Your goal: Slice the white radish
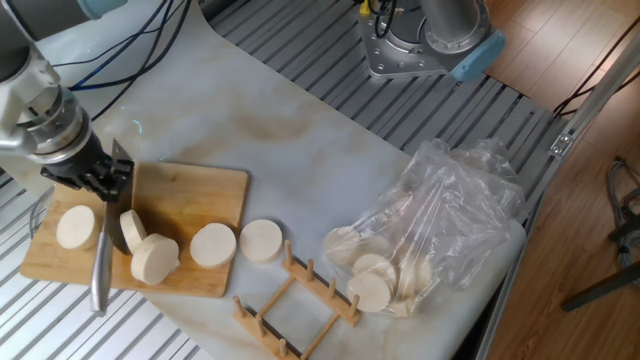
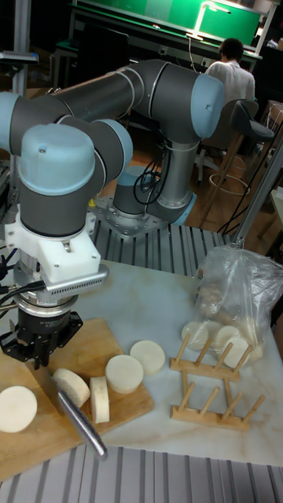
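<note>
Bamboo cutting board [image 1: 190,195] sits at 9 o'clock on the bench [image 1: 300,150], and we see the pincer [image 1: 95,178] over its upper-left part, clamped on the knife [image 1: 100,270]. Blade goes down between the radish pieces; steel handle sticks out past the board's near edge toward 6 o'clock

White radish [image 1: 77,227]: remaining stub lies at the board's left end, flat face up. Just right of the blade a thin slice [image 1: 131,229] stands on edge, leaning against a thicker disc [image 1: 155,258]. Another disc [image 1: 213,244] rests at the board's right edge, and one more [image 1: 261,240] lies just off the board on the bench

Wooden rack [image 1: 295,295] at 6 o'clock, touching nothing. Clear plastic bag [image 1: 440,225] with pale round slices inside at 3 o'clock

In the tall view the pincer [image 2: 41,339] stands upright over the board [image 2: 102,346], knife [image 2: 79,420] angled down toward the front edge
</note>
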Action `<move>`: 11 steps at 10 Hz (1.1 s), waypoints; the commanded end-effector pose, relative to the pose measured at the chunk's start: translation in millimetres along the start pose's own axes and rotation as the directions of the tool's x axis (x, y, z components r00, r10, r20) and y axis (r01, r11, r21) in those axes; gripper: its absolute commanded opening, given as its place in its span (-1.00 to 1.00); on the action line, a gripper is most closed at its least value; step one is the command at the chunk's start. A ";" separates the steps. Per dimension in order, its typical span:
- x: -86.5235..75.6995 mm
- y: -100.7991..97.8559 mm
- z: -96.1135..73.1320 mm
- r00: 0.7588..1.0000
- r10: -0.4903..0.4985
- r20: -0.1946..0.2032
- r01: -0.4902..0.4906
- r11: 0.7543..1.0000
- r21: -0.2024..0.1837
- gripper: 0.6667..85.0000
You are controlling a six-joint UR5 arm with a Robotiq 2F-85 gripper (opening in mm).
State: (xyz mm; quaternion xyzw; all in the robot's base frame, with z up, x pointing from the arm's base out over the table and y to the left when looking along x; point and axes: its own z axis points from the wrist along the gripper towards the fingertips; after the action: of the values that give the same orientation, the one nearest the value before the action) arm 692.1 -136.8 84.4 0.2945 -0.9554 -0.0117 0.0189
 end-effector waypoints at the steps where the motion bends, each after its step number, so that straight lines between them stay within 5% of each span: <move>1: 4.6 4.0 2.5 1.000 0.005 0.006 -0.005 1.000 -0.007 -0.57; 5: 3.8 5.4 -4.8 0.999 0.034 0.002 -0.034 0.999 0.002 -0.98; 9: -8.5 16.4 -70.1 0.999 0.051 -0.008 -0.051 0.999 -0.013 -0.98; 11: -24.0 44.9 -100.8 0.995 0.099 -0.005 -0.099 0.992 -0.073 -0.98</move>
State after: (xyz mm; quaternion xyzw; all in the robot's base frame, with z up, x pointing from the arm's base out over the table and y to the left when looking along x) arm 692.4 -111.8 153.3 0.2630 -0.9641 -0.0234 0.0291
